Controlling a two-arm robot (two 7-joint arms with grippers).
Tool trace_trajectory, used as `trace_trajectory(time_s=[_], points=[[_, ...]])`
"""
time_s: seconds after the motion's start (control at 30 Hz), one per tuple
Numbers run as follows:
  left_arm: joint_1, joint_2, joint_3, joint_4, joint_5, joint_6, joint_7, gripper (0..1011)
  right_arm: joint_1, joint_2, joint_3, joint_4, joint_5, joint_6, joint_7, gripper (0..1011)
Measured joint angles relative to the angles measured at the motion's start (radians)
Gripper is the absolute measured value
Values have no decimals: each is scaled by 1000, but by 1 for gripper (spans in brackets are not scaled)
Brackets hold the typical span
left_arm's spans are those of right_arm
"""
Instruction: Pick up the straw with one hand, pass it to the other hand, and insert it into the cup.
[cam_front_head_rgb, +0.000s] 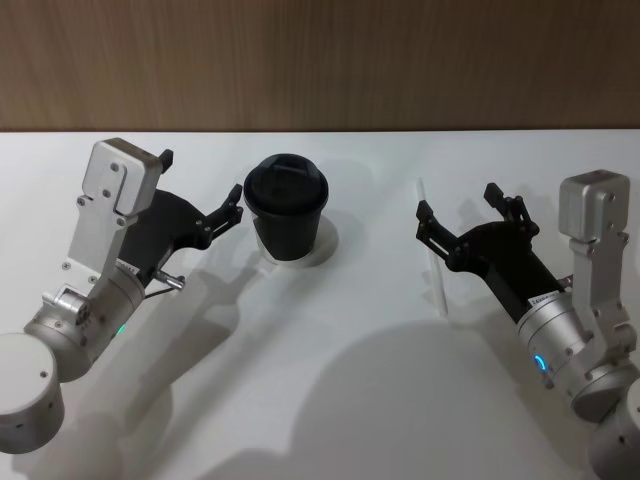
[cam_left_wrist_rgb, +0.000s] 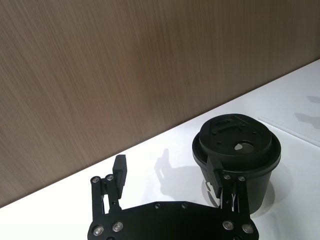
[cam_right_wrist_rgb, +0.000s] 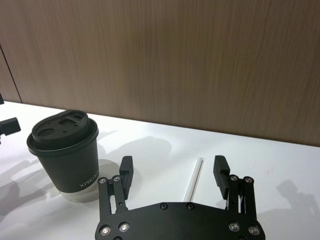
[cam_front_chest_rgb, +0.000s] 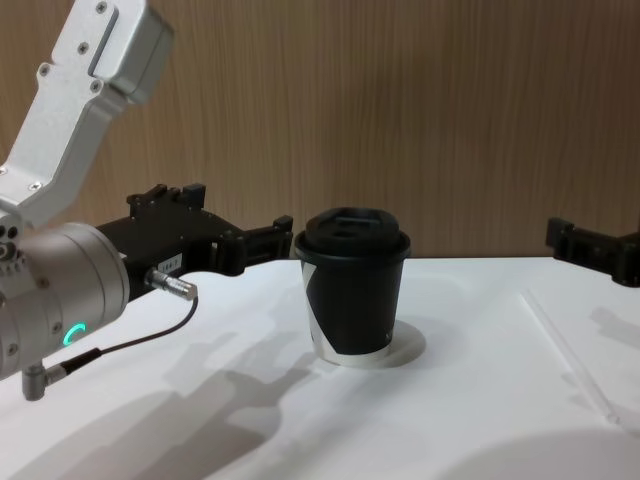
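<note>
- straw (cam_front_head_rgb: 438, 285) lies flat on the white worktop (cam_front_head_rgb: 330, 380), on robot's right of the cup (cam_front_head_rgb: 287, 215) and well apart from it, running roughly front to back.
- in rt wrist view the straw (cam_right_wrist_rgb: 194, 180) sits between the 2 fingers of the right claw (cam_right_wrist_rgb: 173, 162), nearer 1 of them, not pinched.
- right claw (cam_front_head_rgb: 458, 210) is spread wide at the straw's far part. 1 finger overlaps the straw in head view, can't tell if it touches.
- cup stands upright w/ lid on, near the back middle of the worktop. chest view shows a white patch on its side (cam_front_chest_rgb: 352, 290) and a pale base rim.
- left claw (cam_front_head_rgb: 200, 183) is spread, nothing in it, at the cup's left side about lid height.
- 1 fingertip (cam_front_head_rgb: 228, 213) is just beside the lid rim, can't tell if touching. the other finger is well clear of the cup.
- left wrist is silver w/ a green light (cam_front_chest_rgb: 72, 333) and a thin cable (cam_front_chest_rgb: 120, 345). right wrist shows a blue light (cam_front_head_rgb: 540, 362).
- wood-grain wall (cam_front_head_rgb: 320, 60) runs behind the worktop.
</note>
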Motion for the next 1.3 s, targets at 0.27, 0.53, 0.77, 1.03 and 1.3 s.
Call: trace_trajectory(time_s=[0.27, 0.53, 0.77, 1.03, 1.3], points=[[0, 0, 0, 0, 0, 0, 0, 1001, 0, 0, 0, 0, 0, 0, 0, 1001], [0, 0, 0, 0, 0, 0, 0, 1000, 0, 0, 0, 0, 0, 0, 0, 1001], [0, 0, 0, 0, 0, 0, 0, 1001, 0, 0, 0, 0, 0, 0, 0, 1001], [0, 0, 0, 0, 0, 0, 0, 1001, 0, 0, 0, 0, 0, 0, 0, 1001], [0, 0, 0, 0, 0, 0, 0, 1001, 0, 0, 0, 0, 0, 0, 0, 1001]])
